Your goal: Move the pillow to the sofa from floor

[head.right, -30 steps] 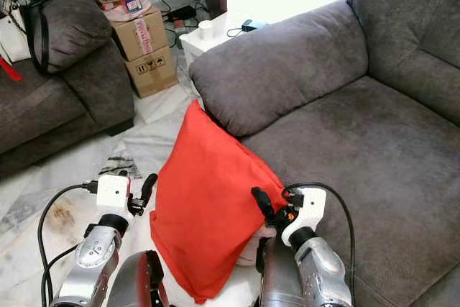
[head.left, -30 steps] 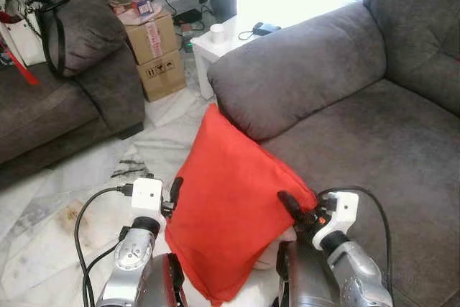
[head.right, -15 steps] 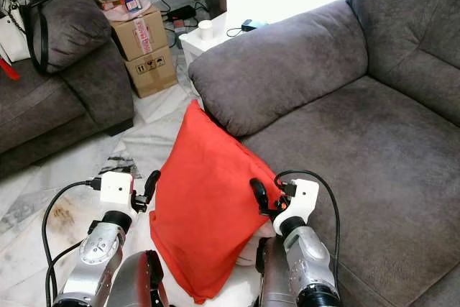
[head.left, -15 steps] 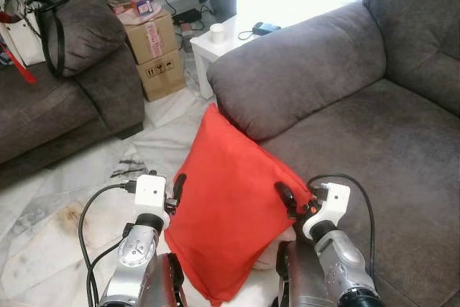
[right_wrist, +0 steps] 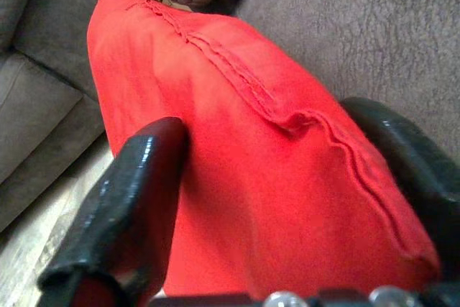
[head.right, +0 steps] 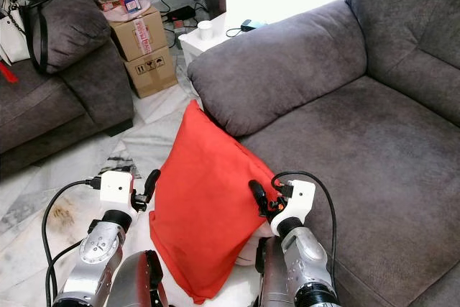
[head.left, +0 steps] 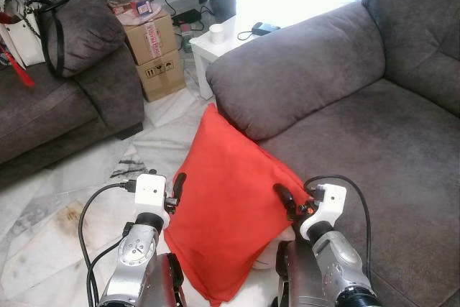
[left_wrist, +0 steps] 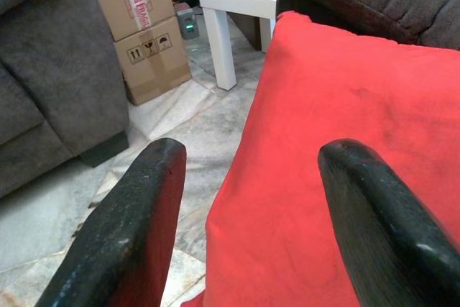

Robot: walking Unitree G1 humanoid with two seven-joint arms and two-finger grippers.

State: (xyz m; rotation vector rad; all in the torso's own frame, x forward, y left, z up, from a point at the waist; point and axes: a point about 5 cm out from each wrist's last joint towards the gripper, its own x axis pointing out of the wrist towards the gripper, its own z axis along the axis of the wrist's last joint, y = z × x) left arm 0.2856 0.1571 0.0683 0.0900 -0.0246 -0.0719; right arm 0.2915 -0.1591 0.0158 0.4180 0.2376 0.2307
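Leaning upright against the grey sofa (head.left: 374, 141) from the floor (head.left: 65, 199): red pillow (head.left: 230, 213). Straddling its 3 o'clock edge, right gripper (right_wrist: 287, 199), wide open; flanking 9 o'clock, left gripper (left_wrist: 251, 199), also open.

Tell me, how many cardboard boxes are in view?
2. They are stacked between the dark sofa on the robot's left and the white side table: the upper cardboard box with red tape sits on the lower cardboard box. More could be hidden behind them.

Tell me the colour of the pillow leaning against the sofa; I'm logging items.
Plain red, no pattern; the square fabric pillow shows best in the left eye view.
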